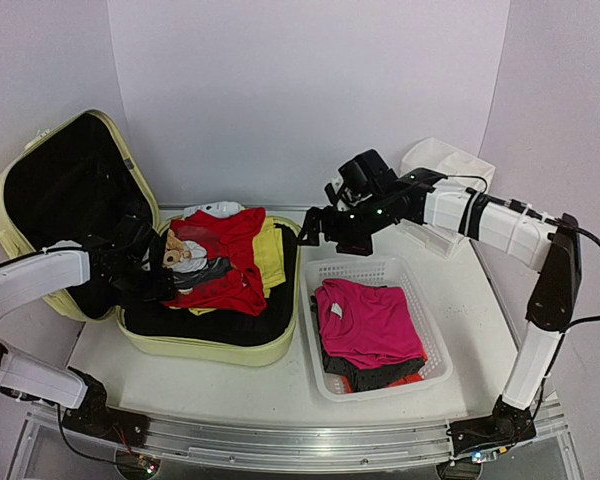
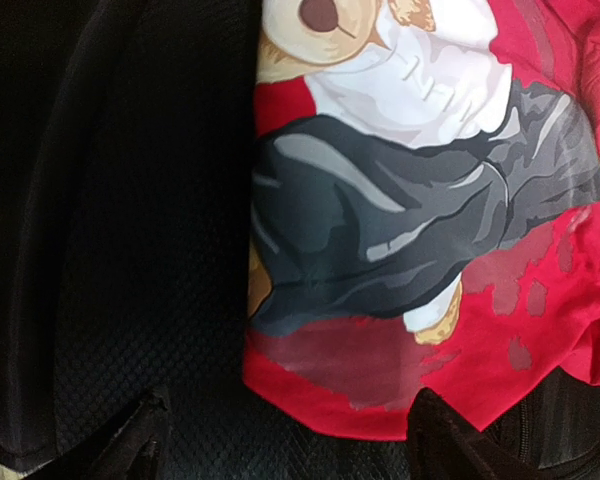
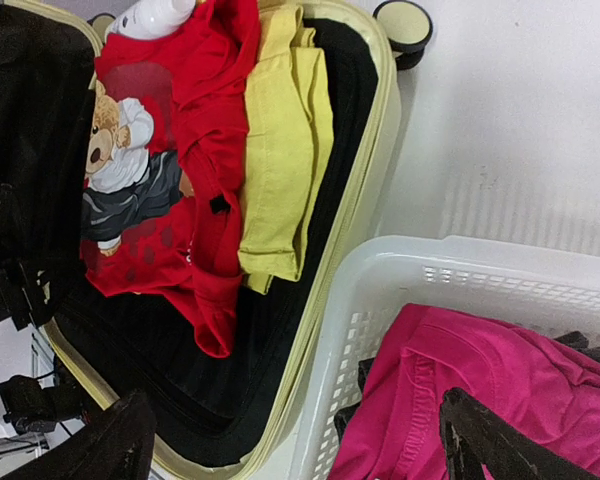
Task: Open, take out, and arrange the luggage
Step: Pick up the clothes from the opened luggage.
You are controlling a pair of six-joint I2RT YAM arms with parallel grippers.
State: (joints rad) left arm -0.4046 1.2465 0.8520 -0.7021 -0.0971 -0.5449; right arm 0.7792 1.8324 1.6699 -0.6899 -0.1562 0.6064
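Luggage [image 1: 230, 350] open, long axis near-far, lid up left; basket [image 1: 365, 272] hugs rt edge; L gripper [image 2: 290, 445], R gripper [image 3: 300, 445] spread, empty

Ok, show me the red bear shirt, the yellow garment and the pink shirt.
red bear shirt [image 1: 235, 250]: top view, plain red cloth beside the print.
yellow garment [image 3: 280, 150]: right wrist view, middle of the fold.
pink shirt [image 1: 365, 320]: top view, centre of its front.
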